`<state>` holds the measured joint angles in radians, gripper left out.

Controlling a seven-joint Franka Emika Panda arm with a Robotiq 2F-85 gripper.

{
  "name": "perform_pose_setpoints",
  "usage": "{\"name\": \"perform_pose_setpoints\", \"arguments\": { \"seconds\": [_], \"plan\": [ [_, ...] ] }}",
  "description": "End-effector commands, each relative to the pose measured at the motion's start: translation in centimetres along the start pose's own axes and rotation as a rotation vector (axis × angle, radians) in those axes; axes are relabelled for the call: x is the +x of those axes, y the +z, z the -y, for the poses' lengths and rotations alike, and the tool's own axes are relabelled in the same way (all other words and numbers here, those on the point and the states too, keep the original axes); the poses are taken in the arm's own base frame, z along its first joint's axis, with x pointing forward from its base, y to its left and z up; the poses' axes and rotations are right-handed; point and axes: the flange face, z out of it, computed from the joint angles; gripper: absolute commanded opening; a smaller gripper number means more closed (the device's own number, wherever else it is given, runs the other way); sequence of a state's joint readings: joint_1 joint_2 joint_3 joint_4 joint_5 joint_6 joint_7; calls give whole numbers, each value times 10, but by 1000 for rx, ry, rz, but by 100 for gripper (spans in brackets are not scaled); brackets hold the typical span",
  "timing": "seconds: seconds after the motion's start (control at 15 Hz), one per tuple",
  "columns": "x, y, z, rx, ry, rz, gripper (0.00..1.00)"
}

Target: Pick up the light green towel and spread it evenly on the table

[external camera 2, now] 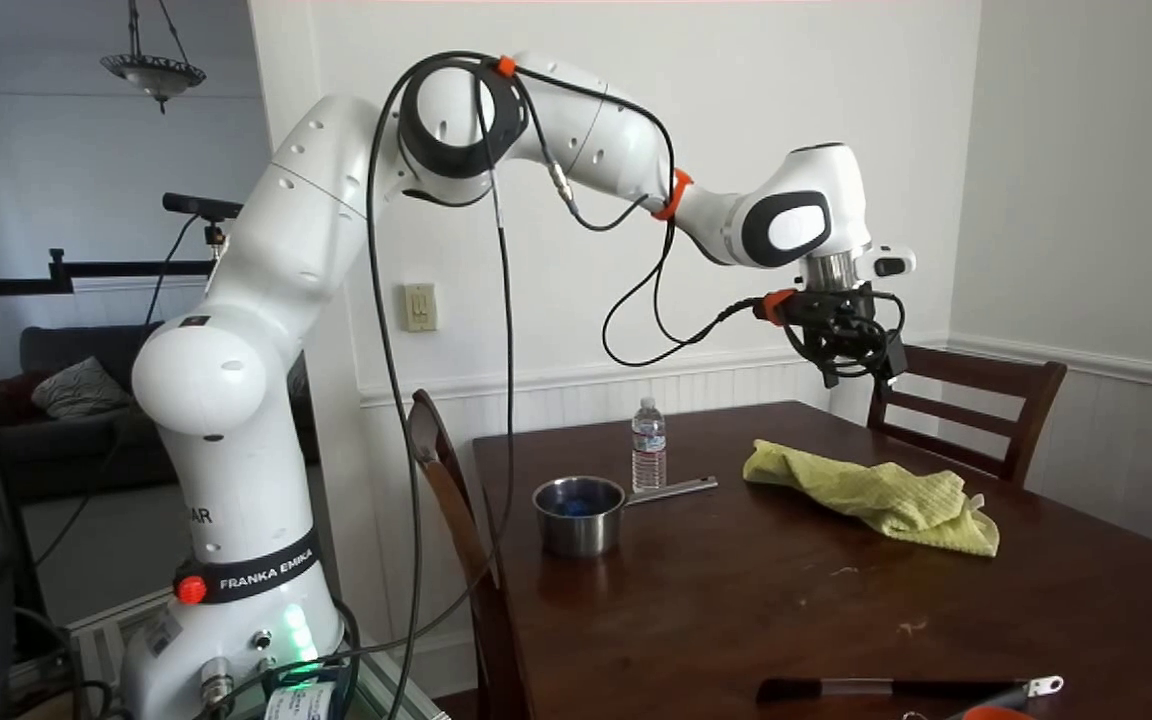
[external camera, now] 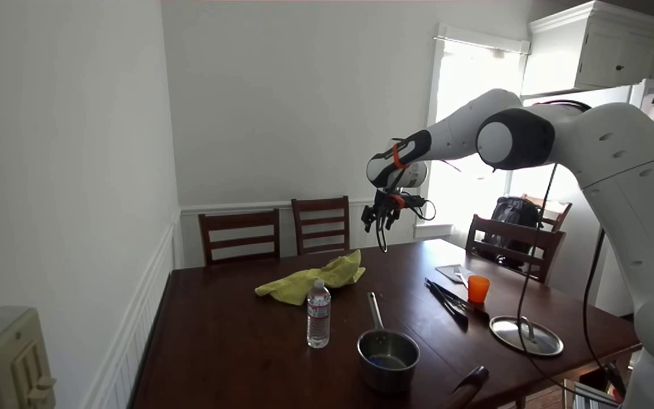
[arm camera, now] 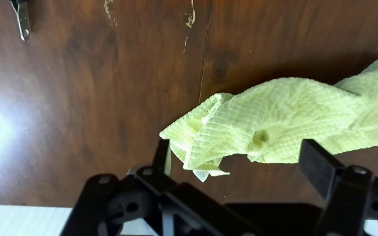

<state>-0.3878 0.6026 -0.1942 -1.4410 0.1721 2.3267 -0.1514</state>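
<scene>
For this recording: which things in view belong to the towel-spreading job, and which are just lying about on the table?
Belongs to the job:
light green towel, lying crumpled
table, the surface to spread it on
claw, open and holding nothing

Just lying about:
water bottle
saucepan
orange cup
pan lid
black utensil

A steel saucepan (external camera: 386, 379) is standing upright, and something blue (external camera 2: 573, 507) is showing inside it. In both exterior views a water bottle (external camera: 318, 319) is standing upright near the saucepan. In an exterior view, dark utensils (external camera: 446, 304) are lying beyond the saucepan and to its right, an orange cup (external camera: 478, 289) is standing farther off that way, and a metal lid (external camera: 536, 341) is lying to its right. A black backpack (external camera: 511, 212) is showing behind a wooden chair (external camera: 514, 232), well beyond the saucepan.
</scene>
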Motion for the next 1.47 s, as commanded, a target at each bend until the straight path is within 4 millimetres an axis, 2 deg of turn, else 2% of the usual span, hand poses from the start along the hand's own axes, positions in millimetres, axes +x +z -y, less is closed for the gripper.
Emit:
{"name": "perform_pose_setpoints", "arguments": {
  "seconds": [0.0, 0.33, 0.6, 0.87, 0.93, 1.13, 1.27, 1.4],
  "plan": [
    [19, 51, -19, 26, 79, 54, 100],
    [29, 95, -16, 5, 40, 103, 100],
    [49, 118, -3, -11, 80, -20, 100],
    [64, 130, 5, 16, 228, -134, 100],
    [53, 122, 6, -12, 148, -72, 100],
    [52, 128, 9, -12, 152, -72, 100],
    [59, 132, 16, 37, 261, -177, 100],
    [57, 146, 26, 69, 345, -219, 100]
  ]
}}
